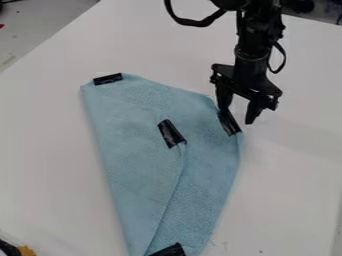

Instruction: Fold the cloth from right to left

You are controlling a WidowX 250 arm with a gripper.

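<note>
On smooth tabletop (47, 180), nubbly cloth (133, 165)

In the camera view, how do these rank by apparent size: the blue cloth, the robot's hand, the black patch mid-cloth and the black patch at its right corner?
1. Blue cloth
2. Hand
3. Mid-cloth patch and right-corner patch: too alike to rank

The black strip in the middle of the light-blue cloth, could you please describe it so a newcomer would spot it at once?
On the white table lies a folded light-blue cloth. The strip sits at the corner of its folded-over layer. The other three black strips lie at the cloth's outer edge; this one alone lies well inside.
</note>
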